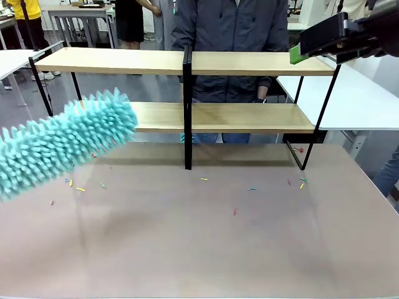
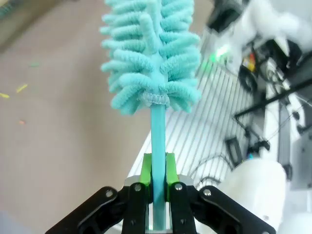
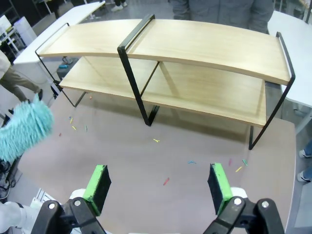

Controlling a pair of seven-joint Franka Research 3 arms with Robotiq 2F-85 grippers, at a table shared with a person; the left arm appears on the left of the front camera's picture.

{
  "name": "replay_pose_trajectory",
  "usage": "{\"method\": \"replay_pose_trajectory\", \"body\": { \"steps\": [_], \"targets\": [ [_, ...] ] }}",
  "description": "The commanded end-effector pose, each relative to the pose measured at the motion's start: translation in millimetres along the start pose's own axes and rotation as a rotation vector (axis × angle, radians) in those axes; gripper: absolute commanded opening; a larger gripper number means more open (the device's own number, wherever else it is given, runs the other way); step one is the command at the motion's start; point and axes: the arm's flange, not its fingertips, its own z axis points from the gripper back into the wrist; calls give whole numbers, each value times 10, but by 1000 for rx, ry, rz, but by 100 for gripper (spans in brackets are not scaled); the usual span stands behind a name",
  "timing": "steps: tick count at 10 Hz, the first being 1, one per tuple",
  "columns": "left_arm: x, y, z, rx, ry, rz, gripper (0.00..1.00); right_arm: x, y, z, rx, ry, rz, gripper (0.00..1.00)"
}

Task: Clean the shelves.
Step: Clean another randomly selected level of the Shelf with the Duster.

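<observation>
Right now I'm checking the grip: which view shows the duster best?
The left wrist view: the left tool is shut on the handle of the duster, with stem and head close up. The front view gives the head, overlapping the lower board of the shelves; the right wrist view catches its tip at the left edge.

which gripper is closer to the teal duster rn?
Left. The left gripper has its jaws shut on the handle of the duster, just below the head. The right gripper is apart from it, jaws open, up on the right side facing the shelves.
</observation>
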Motion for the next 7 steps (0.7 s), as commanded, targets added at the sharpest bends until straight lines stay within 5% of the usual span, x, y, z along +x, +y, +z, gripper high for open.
{"method": "replay_pose_trajectory", "body": {
  "steps": [1,4,7],
  "targets": [
    [-39,172,274,-23,-173,-20,13,0,-4,2,-8,3,-1,100],
    [-176,307,490,-74,-299,20,13,0,-4,2,-8,3,-1,100],
    [-157,401,477,-84,-273,59,13,0,-4,2,-8,3,-1,100]
  ]
}}
